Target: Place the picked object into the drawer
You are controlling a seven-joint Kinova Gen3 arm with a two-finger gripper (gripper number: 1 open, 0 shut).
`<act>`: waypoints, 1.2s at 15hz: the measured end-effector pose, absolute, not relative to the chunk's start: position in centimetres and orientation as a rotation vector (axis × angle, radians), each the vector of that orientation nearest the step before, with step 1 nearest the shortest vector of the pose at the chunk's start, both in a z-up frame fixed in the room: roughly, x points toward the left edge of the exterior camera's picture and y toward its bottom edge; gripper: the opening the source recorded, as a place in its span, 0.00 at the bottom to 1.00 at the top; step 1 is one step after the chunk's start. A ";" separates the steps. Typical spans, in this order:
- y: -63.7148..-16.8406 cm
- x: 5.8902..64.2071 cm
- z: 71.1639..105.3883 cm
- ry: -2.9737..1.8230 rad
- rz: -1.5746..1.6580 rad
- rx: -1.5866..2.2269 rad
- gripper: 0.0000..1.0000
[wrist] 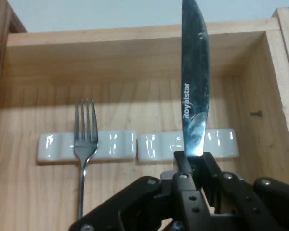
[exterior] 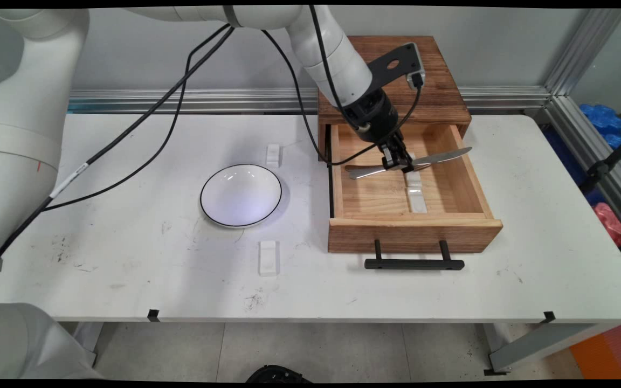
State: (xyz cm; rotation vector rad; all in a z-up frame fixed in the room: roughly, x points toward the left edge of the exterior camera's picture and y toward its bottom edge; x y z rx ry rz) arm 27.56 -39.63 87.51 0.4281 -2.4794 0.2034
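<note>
From my remote station I am watching the gripper [exterior: 397, 160] hanging over the open drawer [exterior: 453, 186] of the wooden box [exterior: 440, 89] at the far right of the white table [exterior: 127, 258], its fingers [wrist: 185, 166] pinching a table knife [exterior: 445, 157] at about the middle of its length. In the main view the knife is lying roughly level above the drawer, its blade pointing right and passing over the drawer's right wall, its handle reaching left. Through the hand camera I am seeing the blade [wrist: 193, 86] running straight up from between the fingers, with the lettering Royalstar on it. Below the knife, two white ceramic rests [wrist: 135, 146] are sitting end to end on the drawer floor; in the main view they form a white strip [exterior: 415, 196] running from near to far along the middle of the drawer. A fork [wrist: 85, 144] is lying across one of them, its tines on the far side of the rest from the gripper. The drawer's black handle [exterior: 414, 263] is jutting toward the near edge of the table. Left of the drawer, a white bowl [exterior: 241, 194] with a dark rim is standing well apart from the gripper, with one small white block [exterior: 273, 155] just beyond it and another [exterior: 268, 257] just nearer the table's front edge.
</note>
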 end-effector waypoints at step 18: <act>-39.9 25.9 84.3 -2.498 0.147 0.460 0.00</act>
